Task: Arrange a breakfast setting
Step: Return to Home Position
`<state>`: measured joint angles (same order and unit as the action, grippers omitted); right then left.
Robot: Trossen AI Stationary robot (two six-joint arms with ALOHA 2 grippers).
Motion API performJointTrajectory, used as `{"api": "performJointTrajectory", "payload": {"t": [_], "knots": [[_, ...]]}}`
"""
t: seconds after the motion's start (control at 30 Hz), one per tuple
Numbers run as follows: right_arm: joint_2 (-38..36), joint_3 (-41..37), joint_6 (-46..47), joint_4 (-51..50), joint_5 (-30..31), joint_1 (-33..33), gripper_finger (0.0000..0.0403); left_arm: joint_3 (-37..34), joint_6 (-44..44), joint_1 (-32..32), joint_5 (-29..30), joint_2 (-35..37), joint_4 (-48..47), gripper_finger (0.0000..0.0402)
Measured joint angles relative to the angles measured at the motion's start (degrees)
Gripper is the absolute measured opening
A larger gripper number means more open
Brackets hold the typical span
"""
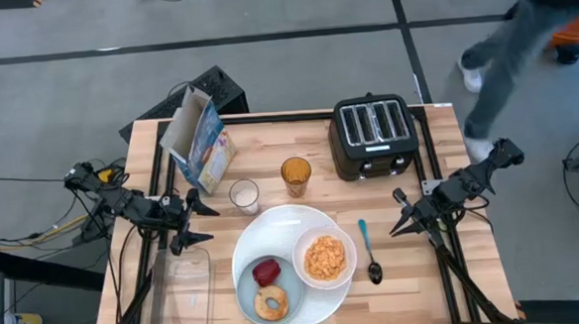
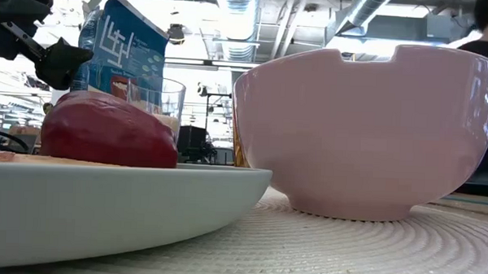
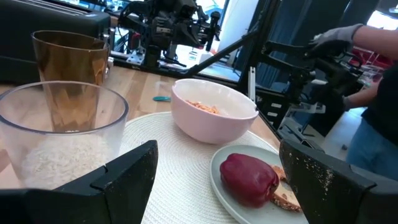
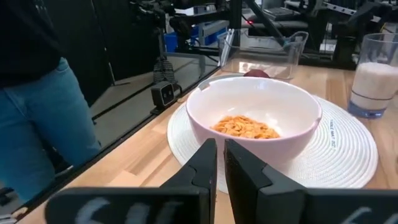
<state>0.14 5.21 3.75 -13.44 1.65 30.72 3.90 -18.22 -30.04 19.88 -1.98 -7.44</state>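
**Breakfast setting, on bench [image 1: 415,289]**

- **Left tool** [image 1: 185,223]: released, fingers wide apart, holding nothing. It hangs over the bench beside the round white woven mat [image 1: 278,225].
- **Right tool** [image 4: 221,152]: fingers drawn nearly together on nothing, at the opposite side of the mat.
- **Pink bowl** [image 2: 366,133]: directly ahead of the right tool, on the mat. Likely stiff, glazed, slippery and breakable. Best taken at the rim, kept level.
- **Orange cereal flakes** [image 1: 324,257]: inside the bowl. Light, loose, brittle; they would spill on a tilt.
- **Blue-handled spoon** [image 1: 371,252]: flat on the bench between the right tool and the bowl. Thin and low, so probably hard to get under. Pinch across the handle.
- **Small pale-blue plate** [image 1: 241,284]: ahead of the left tool, on the mat. Probably smooth; take it at the edge.
- **Red apple** [image 1: 266,271]: on the blue plate, the nearer item to the left tool. Firm, rounded, apt to roll; grasp across its widest part.
- **Browned bagel ring** [image 1: 271,302]: touching the apple, beyond it. Light, with a crust that likely gives; grip it gently across the ring.
- **Blue cereal box** [image 1: 201,139]: upright, top open, off the mat to the left tool's side. Light card, easily crushed; hold the narrow faces.
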Motion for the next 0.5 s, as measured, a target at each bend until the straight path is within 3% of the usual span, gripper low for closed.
{"api": "performJointTrajectory", "payload": {"t": [0.27,0.5], "knots": [[0.00,0.00,-10.04,-0.29,0.00,-0.13,0.0056,0.00,0.00,0.00,0.00,0.00,0.00,0.0322],[0.00,0.00,-5.31,-0.61,0.00,-0.13,0.0056,0.00,0.00,0.00,0.02,0.00,0.00,0.0322]]}}
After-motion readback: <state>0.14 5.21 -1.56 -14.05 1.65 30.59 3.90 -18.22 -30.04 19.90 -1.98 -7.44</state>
